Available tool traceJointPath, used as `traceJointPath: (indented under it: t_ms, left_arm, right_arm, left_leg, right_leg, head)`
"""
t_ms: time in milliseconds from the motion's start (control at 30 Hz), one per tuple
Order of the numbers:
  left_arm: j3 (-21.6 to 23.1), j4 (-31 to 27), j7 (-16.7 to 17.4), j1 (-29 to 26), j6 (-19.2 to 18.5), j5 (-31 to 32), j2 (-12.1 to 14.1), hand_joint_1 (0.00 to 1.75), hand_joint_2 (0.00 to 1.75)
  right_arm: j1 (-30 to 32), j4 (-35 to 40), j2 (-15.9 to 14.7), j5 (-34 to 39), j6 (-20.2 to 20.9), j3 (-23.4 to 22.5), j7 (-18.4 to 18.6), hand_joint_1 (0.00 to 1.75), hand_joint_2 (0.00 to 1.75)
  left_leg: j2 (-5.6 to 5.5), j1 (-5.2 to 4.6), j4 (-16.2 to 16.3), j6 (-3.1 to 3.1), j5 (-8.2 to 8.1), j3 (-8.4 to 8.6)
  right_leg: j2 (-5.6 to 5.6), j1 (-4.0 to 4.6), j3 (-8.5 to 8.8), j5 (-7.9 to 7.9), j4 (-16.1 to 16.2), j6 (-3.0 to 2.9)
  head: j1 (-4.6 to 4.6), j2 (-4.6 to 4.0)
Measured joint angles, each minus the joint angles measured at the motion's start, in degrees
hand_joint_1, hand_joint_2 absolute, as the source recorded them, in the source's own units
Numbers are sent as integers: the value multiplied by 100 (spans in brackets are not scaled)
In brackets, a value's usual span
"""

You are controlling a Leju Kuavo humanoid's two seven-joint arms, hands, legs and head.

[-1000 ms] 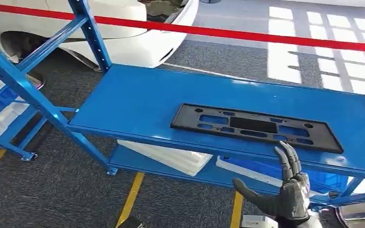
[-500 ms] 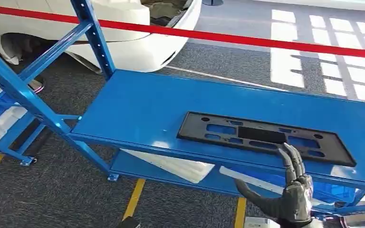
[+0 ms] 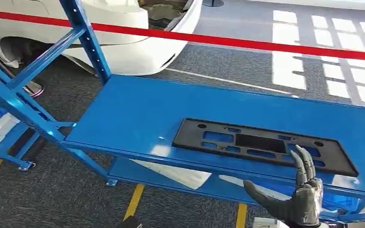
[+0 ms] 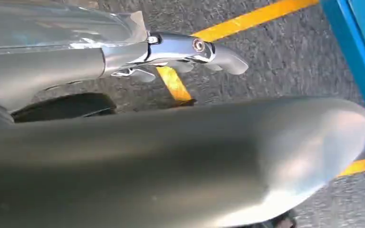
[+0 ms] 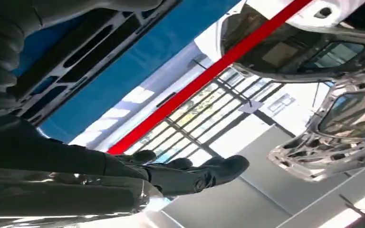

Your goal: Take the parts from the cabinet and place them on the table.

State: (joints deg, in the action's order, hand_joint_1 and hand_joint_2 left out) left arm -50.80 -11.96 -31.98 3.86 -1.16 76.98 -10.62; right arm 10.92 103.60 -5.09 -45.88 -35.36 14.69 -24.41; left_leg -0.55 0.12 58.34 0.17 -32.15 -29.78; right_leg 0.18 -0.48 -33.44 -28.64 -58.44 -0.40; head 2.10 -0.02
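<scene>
Right hand (image 3: 300, 197) is up in front of the shelf's near edge, fingers spread and pointing upward, thumb out to the side, holding nothing — wide apart and ready. Left hand: its wrist camera looks down at grey carpet and yellow floor lines past silver parts of the robot itself, so whether those fingers are apart or together I cannot tell.

Big picture first: the blue cabinet (image 3: 138, 107), an open steel rack, stretches right across the head view, its top shelf broad and flat. Behind it sits a white car (image 3: 138, 42), with a red barrier tape (image 3: 247, 42) running across. On the lower shelf, white foam packing (image 3: 180, 173) peeks out.

Now the prize: the black part (image 3: 261, 145), a long flat plastic plate, lies flat on the top shelf near its front edge, just beyond the raised fingertips and apart from them. It is matte, thin, and riddled with rectangular cut-outs and small round holes; the right wrist view catches those slots too.

By my read, this is the reach stage — no contact yet. The next move calls for carrying the hand forward over the shelf lip and getting fingers under or around the plate's near edge. Being so thin and flat, it looks awkward to pinch; sliding it to overhang the edge may help.
</scene>
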Motion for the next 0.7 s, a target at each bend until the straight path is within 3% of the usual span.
traceJointPath:
  t_ms: [33, 67, 133, 167, 200, 233, 300, 333, 367, 400, 467, 533, 567, 633, 667, 700]
  left_arm:
    - [0, 0, -2, 10, 2, -2, 2, 0, 0]
    - [0, 0, -2, 12, 2, -2, 4, 0, 0]
    - [0, 0, -2, 11, -2, -11, 7, 0, 0]
    - [0, 0, 0, -8, -7, -13, 7, 0, 0]
    - [-2, 0, 0, -23, -9, -15, 9, 0, 0]
    - [-2, 0, 0, -25, -7, -15, 9, 0, 0]
    - [-2, 0, 0, -16, -4, -15, 13, 0, 0]
    - [-2, 0, 0, -17, -2, -15, 15, 0, 0]
    - [0, 7, 0, -14, -4, -15, 13, 0, 0]
    - [0, 7, 2, -4, -4, -15, 13, 0, 0]
    - [-2, 7, 0, -27, -4, -15, 17, 0, 0]
    - [-2, 7, 0, -23, -4, -15, 17, 0, 0]
    - [-2, 7, -2, -12, -2, -15, 17, 0, 0]
    - [-2, 7, -2, -6, -4, -15, 17, 0, 0]
    - [-2, 7, -2, -7, -4, -15, 17, 0, 0]
    - [-2, 7, 0, -16, -4, -15, 17, 0, 0]
  right_arm:
    - [22, 24, -2, 0, -2, 2, -2, 0, 175]
    - [19, 28, -2, 4, -2, 0, 0, 0, 175]
    - [38, 28, -2, 7, -2, -11, 2, 0, 175]
    - [50, 28, -2, 7, 0, -15, 2, 0, 175]
    - [64, 28, -2, 7, 2, -17, 2, 0, 175]
    - [77, 28, -2, 7, 2, -20, 2, 0, 175]
    - [91, 28, -2, 9, 4, -24, 2, 0, 175]
    - [96, 28, -2, 9, 4, -28, 2, 0, 175]
    - [100, 31, -2, 7, 4, -44, 2, 0, 175]
    - [107, 33, -2, 7, 4, -59, 2, 0, 175]
    - [107, 37, -2, 9, 4, -59, 4, 0, 175]
    - [109, 52, -2, 11, 4, -74, 4, 0, 175]
    - [102, 61, -2, 9, 4, -77, 4, 0, 175]
    - [114, 61, -2, 11, 4, -81, 4, 0, 175]
    - [123, 61, -2, 11, 4, -81, 4, 0, 175]
    - [124, 61, -2, 11, 4, -83, 4, 0, 175]
  left_leg:
    - [4, 3, 106, -17, -66, -17]
    - [4, 15, 400, -37, -209, -162]
    - [4, 43, 1304, -81, -557, -668]
    - [5, 44, 1666, -96, -623, -903]
    - [6, 48, 1771, -107, -547, -1015]
    - [7, 56, 1567, -110, -305, -980]
    - [15, 70, 657, -96, 327, -644]
    - [29, 73, 296, -79, 484, -491]
    - [28, 43, 274, -53, 426, -466]
    - [28, 37, 184, 23, 340, -428]
    - [17, 14, 185, 75, 323, -445]
    - [18, 68, 128, 127, 323, -394]
    - [21, 74, 115, 158, 306, -370]
    - [25, 71, 113, 203, 271, -339]
    - [24, 65, 114, 209, 246, -315]
    - [21, 58, 114, 215, 220, -283]
  right_leg:
    - [-9, -12, 59, 1, 58, -15]
    - [-24, -20, 93, -9, 71, -32]
    - [-39, -17, 132, -53, 71, -62]
    - [-36, -16, 157, -79, 70, -67]
    - [-30, -17, 195, -107, 69, -62]
    - [-18, -20, 252, -148, 69, -47]
    - [-8, -24, 393, -238, 68, -9]
    - [-12, -24, 448, -295, 68, 27]
    - [2, 23, 442, -326, 42, 75]
    - [5, 16, 414, -331, 34, 100]
    - [-2, -1, 433, -333, 81, 138]
    - [-6, -9, 444, -423, -2, 198]
    - [-7, -9, 322, -553, -245, 221]
    - [-7, -19, -207, -955, -1220, 261]
    - [-7, -19, -493, -1068, -1689, 264]
    - [-7, -18, -648, -1020, -1863, 264]
  head:
    - [2, 0]
    - [15, 0]
    - [15, 0]
    - [15, 0]
    - [17, 0]
    - [17, 0]
    - [17, 0]
    - [18, 0]
    - [4, 0]
    - [9, 0]
    - [2, 0]
    - [-7, 0]
    - [-17, 0]
    - [-20, 0]
    - [-22, 0]
    - [-22, 0]
